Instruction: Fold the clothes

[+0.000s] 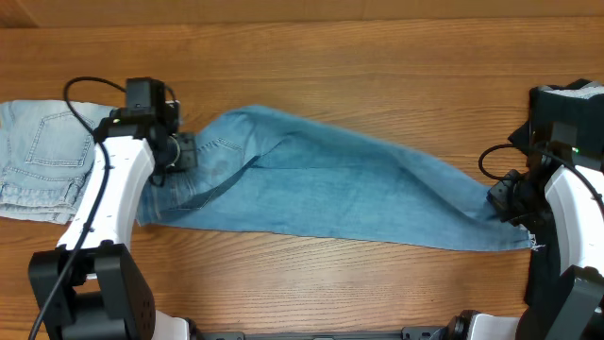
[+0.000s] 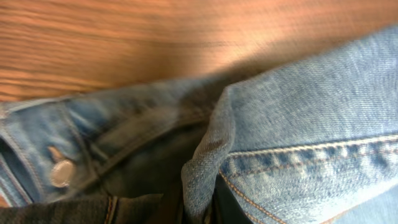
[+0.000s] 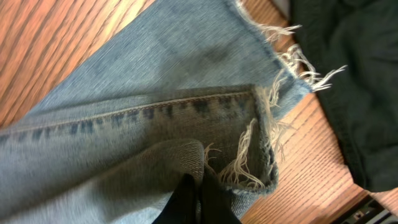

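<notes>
The medium-blue jeans lie stretched across the middle of the overhead frame on the wooden table. One leg is apparently laid over the other, with the waist at centre left and the hem at lower right. The left gripper is clenched on the waistband end. Its wrist view shows denim bunched at bottom centre, with the metal button at lower left. The right gripper is clamped on the frayed hem, and the cuff layers are pinched at the bottom centre of its wrist view. The step in hand looks like drawing the held leg straight and laying it flat over the other. To do it well, each grip should keep hold of that leg so neither end slips out. The held leg should rise only enough to clear the cloth, then move across the garment's long line so the edges stack rather than skew. The upper edge at centre left bulges, so a slight pull apart first would likely flatten it. The paler jeans at far left and the black garment at upper right sit close to the ends and should not be dragged in.
</notes>
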`<state>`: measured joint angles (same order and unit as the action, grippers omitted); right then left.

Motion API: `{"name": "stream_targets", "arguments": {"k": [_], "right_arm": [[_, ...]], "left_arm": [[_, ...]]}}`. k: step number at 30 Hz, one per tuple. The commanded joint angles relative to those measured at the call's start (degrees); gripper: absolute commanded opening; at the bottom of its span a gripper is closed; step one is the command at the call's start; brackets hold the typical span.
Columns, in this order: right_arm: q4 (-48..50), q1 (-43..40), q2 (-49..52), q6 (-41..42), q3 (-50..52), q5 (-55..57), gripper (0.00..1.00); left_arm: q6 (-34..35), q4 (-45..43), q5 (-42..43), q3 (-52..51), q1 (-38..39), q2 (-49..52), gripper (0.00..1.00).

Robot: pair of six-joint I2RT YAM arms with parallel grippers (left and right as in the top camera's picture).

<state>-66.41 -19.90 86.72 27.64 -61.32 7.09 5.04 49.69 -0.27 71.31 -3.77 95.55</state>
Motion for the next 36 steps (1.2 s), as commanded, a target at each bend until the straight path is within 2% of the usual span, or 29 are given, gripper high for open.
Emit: {"name": "stream_targets", "arguments": {"k": [1,8,11,17,24,25,26,27,29,30,31,32,33,34,36], "right_arm": [[0.37,-0.44,-1.33,5.31,0.28,4.59,0.04],[4.79,-0.44,-1.31,8.68,4.98,9.01,0.04],[6.73,-0.48,-1.31,9.90,5.62,16.13,0.04],[7.96,-0.48,-1.31,9.94,5.62,20.24,0.04],[3.08,-0.48,-1.31,18.93,5.88,22.27,0.04],[3.06,-0.48,-1.31,18.95,5.88,22.18,0.07],[2.84,-0.48,-1.31,18.93,5.88,22.21,0.80],[2.62,-0.48,-1.31,18.91,5.88,22.21,1.00],[1.66,-0.48,-1.33,18.88,5.88,22.23,1.00],[1.46,-0.48,-1.33,18.82,5.84,22.49,1.00],[1.36,-0.48,-1.44,17.73,5.22,22.86,1.00],[1.38,-0.48,-1.66,15.30,3.74,21.59,1.00],[1.62,-0.37,-1.88,12.28,1.97,19.28,1.00],[1.99,-0.35,-2.19,5.22,-1.33,14.16,1.00],[1.92,-0.31,-2.51,-10.97,-8.22,-0.46,0.89]], "left_arm": [[2.71,-5.53,-3.15,-3.08,-4.63,-0.31,0.04],[-1.16,-10.58,-2.10,-3.10,-5.53,-0.31,0.04],[-5.57,-10.36,4.59,-3.10,-4.87,-0.33,0.04],[-5.92,-10.40,4.85,-3.10,-4.66,-0.33,0.04],[-5.97,-10.58,4.83,-3.10,-4.66,-0.33,0.04],[-6.05,-10.58,4.83,-3.10,-4.66,-0.33,0.04],[-6.38,-10.58,4.83,-3.10,-4.66,-0.33,0.04],[-6.38,-10.58,4.83,-3.10,-4.66,-0.33,0.04],[-6.86,-10.60,4.83,-3.02,-4.66,-0.33,0.22],[-6.86,-10.56,5.05,-2.95,-4.66,-0.33,0.28],[-7.93,-10.56,6.38,-2.89,-4.66,-0.44,0.42],[-8.59,-10.56,8.83,-2.32,-4.66,-0.55,0.63],[-9.18,-10.47,10.75,-1.46,-4.66,-0.55,0.68],[-9.35,-9.84,12.33,0.22,-4.66,-0.57,0.70],[-9.62,-7.02,12.81,4.44,-4.28,-0.57,0.76]]}}
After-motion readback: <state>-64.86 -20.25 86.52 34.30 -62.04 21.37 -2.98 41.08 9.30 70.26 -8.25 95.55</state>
